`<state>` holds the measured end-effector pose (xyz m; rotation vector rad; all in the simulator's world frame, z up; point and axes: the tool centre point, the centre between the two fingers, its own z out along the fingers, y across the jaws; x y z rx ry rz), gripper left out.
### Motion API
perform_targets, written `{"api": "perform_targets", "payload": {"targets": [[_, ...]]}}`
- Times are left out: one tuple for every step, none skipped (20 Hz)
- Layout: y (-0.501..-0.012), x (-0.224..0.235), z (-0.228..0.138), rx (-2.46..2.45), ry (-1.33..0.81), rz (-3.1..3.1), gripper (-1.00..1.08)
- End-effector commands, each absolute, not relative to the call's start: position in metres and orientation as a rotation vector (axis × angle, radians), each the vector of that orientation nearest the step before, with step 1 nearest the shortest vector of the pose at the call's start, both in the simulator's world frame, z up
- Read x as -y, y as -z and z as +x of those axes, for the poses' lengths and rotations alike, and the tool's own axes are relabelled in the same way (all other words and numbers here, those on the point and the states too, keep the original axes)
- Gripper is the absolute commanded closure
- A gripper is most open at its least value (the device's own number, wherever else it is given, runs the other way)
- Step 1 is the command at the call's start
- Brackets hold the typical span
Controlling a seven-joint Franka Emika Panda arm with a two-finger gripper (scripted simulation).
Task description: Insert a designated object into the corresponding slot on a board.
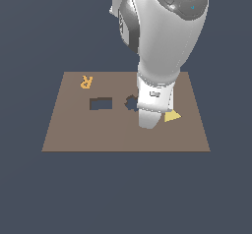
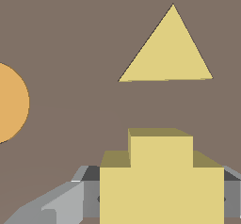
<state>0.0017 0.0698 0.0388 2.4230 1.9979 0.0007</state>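
Note:
In the wrist view the pale-yellow cross (image 2: 161, 180) sits between my gripper (image 2: 160, 197), with a grey finger (image 2: 87, 195) pressed against each of its sides. The gripper is shut on the cross. I cannot tell whether the cross is touching the brown board (image 1: 74, 134). In the exterior view the arm's hand (image 1: 150, 112) hangs low over the board and hides both the fingers and the cross. The dark cross-shaped slot (image 1: 131, 102) lies just to the exterior view's left of the hand, partly covered by it.
A yellow triangle (image 2: 167, 51) (image 1: 172, 116) lies on the board close beside the hand. An orange round piece (image 2: 9, 103) shows at the wrist view's edge. A dark rectangular cut-out (image 1: 101, 103) and an orange letter R (image 1: 86, 81) lie further to the exterior view's left.

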Motion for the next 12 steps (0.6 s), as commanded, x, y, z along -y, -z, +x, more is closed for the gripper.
{"api": "perform_targets", "payload": {"targets": [[-0.039, -0.065, -0.002, -2.115, -0.001, 2.321, 1.08], [-0.039, -0.063, -0.003, -2.159, -0.001, 2.280, 1.08], [-0.040, -0.061, -0.004, -2.202, -0.001, 2.238, 1.08], [-0.040, -0.059, -0.005, -2.244, -0.001, 2.196, 1.08], [-0.040, -0.057, -0.006, -2.285, -0.001, 2.153, 1.08], [-0.040, -0.055, -0.007, -2.324, -0.001, 2.111, 1.08], [-0.040, -0.053, -0.008, -2.360, -0.001, 2.070, 1.08], [-0.040, -0.051, -0.008, -2.394, -0.001, 2.031, 1.08], [-0.040, -0.049, -0.009, -2.426, -0.001, 1.992, 1.08], [-0.040, -0.047, -0.010, -2.456, -0.001, 1.955, 1.08], [-0.040, -0.046, -0.010, -2.484, -0.001, 1.920, 1.08], [-0.040, -0.044, -0.010, -2.511, -0.001, 1.885, 1.08]]}}
